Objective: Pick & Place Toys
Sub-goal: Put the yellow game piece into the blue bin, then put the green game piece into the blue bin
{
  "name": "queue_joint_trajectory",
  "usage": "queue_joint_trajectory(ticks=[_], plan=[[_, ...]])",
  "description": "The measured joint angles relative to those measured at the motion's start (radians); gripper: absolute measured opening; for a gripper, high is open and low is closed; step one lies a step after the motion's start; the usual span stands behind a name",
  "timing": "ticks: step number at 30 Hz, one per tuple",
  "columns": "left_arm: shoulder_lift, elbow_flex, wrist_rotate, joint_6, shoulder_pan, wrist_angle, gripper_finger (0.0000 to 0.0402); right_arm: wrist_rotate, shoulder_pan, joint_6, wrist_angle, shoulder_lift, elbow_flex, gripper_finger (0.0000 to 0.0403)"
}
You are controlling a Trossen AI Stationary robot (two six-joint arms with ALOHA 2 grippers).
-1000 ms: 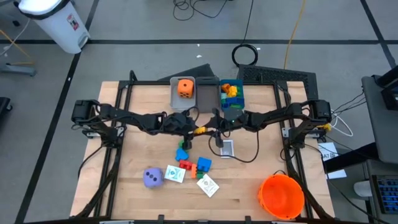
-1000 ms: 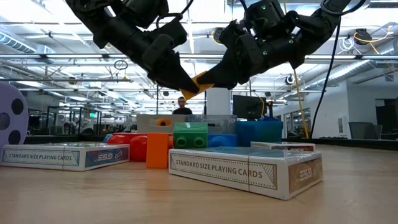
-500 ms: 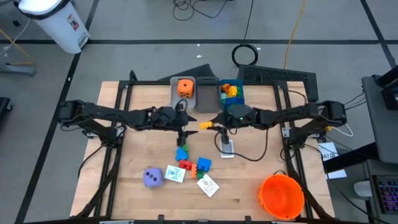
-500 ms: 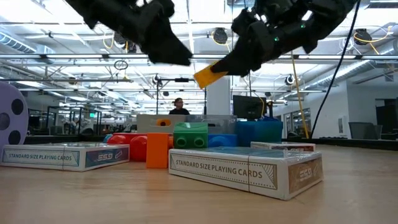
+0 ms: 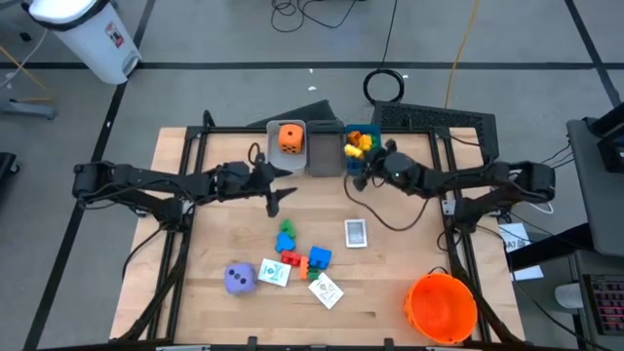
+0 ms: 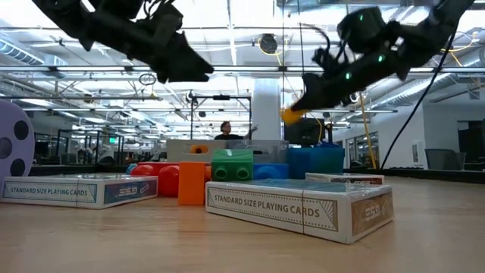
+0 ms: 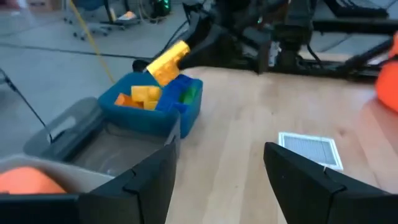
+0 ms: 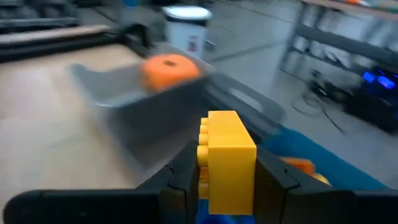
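The right pincer (image 8: 227,177) pinches a yellow block (image 8: 229,155) between its two fingers, gripping it with the studded face against the left finger. In the high view this pincer (image 5: 363,156) hangs at the blue bin (image 5: 374,158) at the far edge of the bench (image 5: 429,244), with the block (image 5: 357,148) above the bin's left part. That placement suggests the block is meant to drop in with the blocks already lying there, yellow, orange and green ones among them.

The left pincer (image 7: 217,168) is spread and holds nothing. It hovers left of centre (image 5: 274,195), well apart from the bin and above bare wood, likely keeping clear of the right arm.

To the left of the blue bin, past an empty grey one, a grey bin (image 5: 290,148) holds the orange die (image 5: 290,137). Nearer, a white card (image 5: 356,233) lies alone at mid-bench. Nearer still is the unsorted cluster: a blue and green block (image 5: 285,237), a red block (image 5: 292,260), a blue block (image 5: 319,257), two more cards (image 5: 275,272) (image 5: 326,290), and the purple die (image 5: 240,279) to the left. The orange bucket (image 5: 441,306) stands at the near right corner.
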Motion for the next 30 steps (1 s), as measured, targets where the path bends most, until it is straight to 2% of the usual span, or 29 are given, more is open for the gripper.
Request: queue_joint_trajectory(ticks=[6,11,23,30], plan=[[0.005,-0.009,0.005,-0.036,0.016,0.025,0.0247,0.02,-0.124,0.052,0.066,0.121,-0.003,0.0091],[0.005,-0.008,0.013,-0.038,0.011,0.029,0.0248,0.019,-0.178,0.051,0.132,0.218,-0.005,0.0099],[0.005,-0.008,0.013,-0.036,0.011,0.029,0.0248,0.015,-0.151,0.032,0.201,0.235,-0.004,0.0218],[0.005,-0.008,0.014,-0.037,0.011,0.029,0.0248,0.014,-0.093,-0.038,0.199,0.201,-0.004,0.0254]])
